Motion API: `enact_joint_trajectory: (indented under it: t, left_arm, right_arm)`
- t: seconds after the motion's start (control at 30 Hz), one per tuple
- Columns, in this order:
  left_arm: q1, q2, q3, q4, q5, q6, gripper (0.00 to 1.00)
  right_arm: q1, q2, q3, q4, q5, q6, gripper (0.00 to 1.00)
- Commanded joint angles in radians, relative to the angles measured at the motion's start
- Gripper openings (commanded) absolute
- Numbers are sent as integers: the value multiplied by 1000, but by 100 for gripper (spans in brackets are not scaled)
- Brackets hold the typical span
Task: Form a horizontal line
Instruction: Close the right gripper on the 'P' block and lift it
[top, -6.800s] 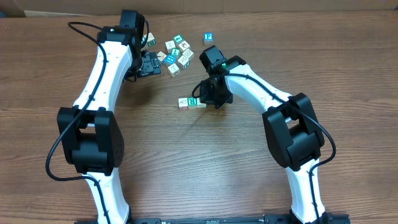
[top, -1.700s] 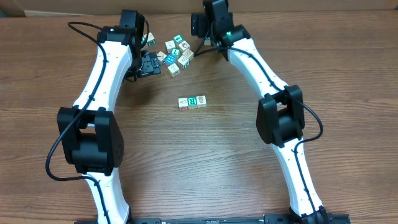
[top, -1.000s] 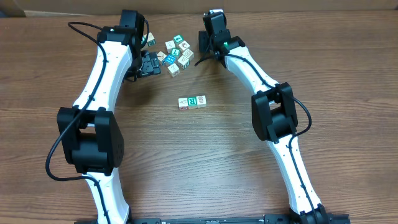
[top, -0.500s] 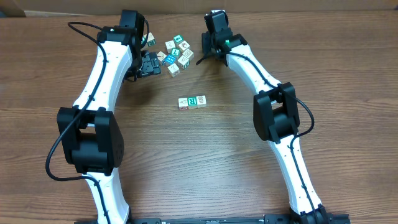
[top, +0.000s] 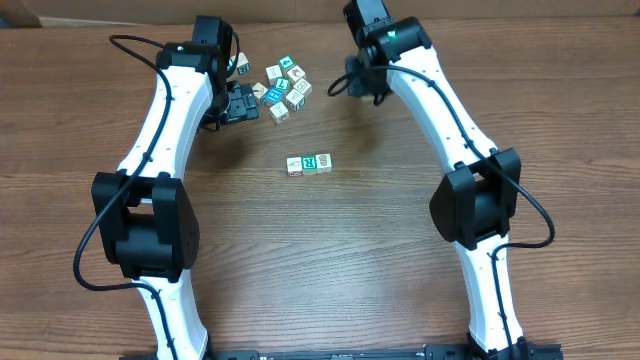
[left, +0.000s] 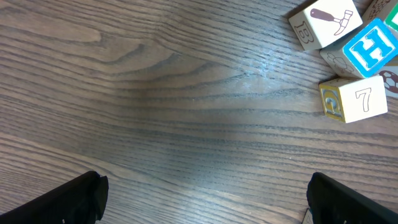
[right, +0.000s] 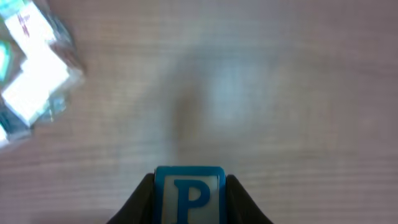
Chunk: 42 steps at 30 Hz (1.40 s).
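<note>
A short row of three cubes lies mid-table: a red-marked cube (top: 295, 166), a green "R" cube (top: 310, 162) and a pale tan cube (top: 324, 160), edge to edge. My right gripper (top: 362, 84) hangs behind and to the right of the row. In the right wrist view this gripper (right: 189, 200) is shut on a blue "P" cube (right: 189, 191), held above blurred wood. The arm hides that cube in the overhead view. My left gripper (top: 240, 103) stands open just left of the loose pile, its fingers (left: 74, 198) wide apart over bare wood.
Several loose white, teal and blue cubes (top: 283, 85) are heaped at the back centre. The left wrist view shows a hammer cube (left: 323, 22), an "H" cube (left: 373, 50) and a "7" cube (left: 357, 99). The pile's edge shows blurred (right: 31, 68) in the right wrist view.
My right gripper has shut on the blue "P" cube, and the arm has moved up and toward the back of the table. The left arm has not moved.
</note>
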Motion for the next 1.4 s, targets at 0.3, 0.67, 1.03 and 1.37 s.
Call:
enact_joint_trajectory:
  t: [0.3, 0.67, 1.03, 1.37]
  left_arm:
    - [4, -20, 14, 0, -9, 1, 100]
    - [4, -20, 14, 0, -9, 1, 100]
    - [4, -20, 14, 0, -9, 1, 100]
    - [4, -20, 14, 0, -9, 1, 100]
  right_arm:
    - [-7, 15, -88, -183, -237, 35, 14]
    - [-3, 26, -129, -211, -236, 140, 15]
    - [14, 26, -247, -129, -235, 140, 18]
    - [14, 27, -280, -88, -217, 140, 23]
